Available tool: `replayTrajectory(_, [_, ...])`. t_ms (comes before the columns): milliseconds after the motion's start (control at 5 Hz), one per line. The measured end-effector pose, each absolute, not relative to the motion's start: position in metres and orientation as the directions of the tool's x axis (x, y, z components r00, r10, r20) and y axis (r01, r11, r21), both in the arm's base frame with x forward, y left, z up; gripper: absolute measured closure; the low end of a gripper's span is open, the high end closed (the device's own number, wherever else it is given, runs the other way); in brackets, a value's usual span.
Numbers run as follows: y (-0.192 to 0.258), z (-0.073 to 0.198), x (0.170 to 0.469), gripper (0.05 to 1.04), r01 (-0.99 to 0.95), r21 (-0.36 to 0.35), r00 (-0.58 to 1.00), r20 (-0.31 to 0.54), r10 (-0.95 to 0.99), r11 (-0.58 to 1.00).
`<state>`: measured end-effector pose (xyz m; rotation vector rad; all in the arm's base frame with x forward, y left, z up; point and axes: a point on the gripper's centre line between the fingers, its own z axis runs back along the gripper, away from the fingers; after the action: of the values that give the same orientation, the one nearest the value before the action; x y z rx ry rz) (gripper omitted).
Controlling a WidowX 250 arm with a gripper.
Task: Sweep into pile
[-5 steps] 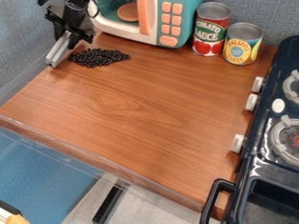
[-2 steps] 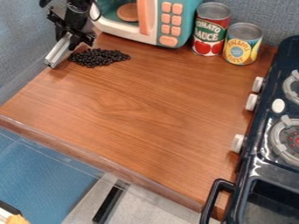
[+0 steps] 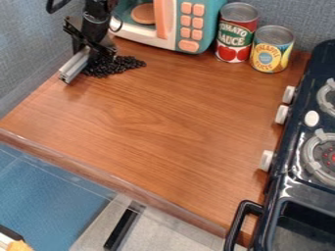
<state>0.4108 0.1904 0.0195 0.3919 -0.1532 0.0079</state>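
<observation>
At the upper left of the camera view the black gripper (image 3: 91,49) is low over the table, shut on a grey metal bar (image 3: 75,64). The bar slants down to the left, its lower end close to the wood. Just right of the bar and gripper lies a pile of small black beans (image 3: 116,65) on the brown wooden table (image 3: 144,122). The gripper covers the pile's upper left part.
A toy microwave (image 3: 186,27) stands behind the pile. Two cans, one red (image 3: 235,32) and one yellow (image 3: 272,49), stand at the back right. A dark toy stove (image 3: 307,147) borders the right side; a blue-grey wall (image 3: 23,54) borders the left.
The gripper and bar have moved slightly right and toward the camera, nearer the beans, and the gripper now covers the pile's left part. The visible beans look about the same.
</observation>
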Motion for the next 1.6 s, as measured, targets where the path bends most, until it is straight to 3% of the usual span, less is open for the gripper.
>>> replayTrajectory(800, [0.190,0.023,0.412,0.695,-0.048,0.370,0.989,0.150,-0.009,0.928])
replayTrajectory(1600, [0.158,0.016,0.412,0.695,0.036,0.391,0.981,0.161,-0.107,0.920])
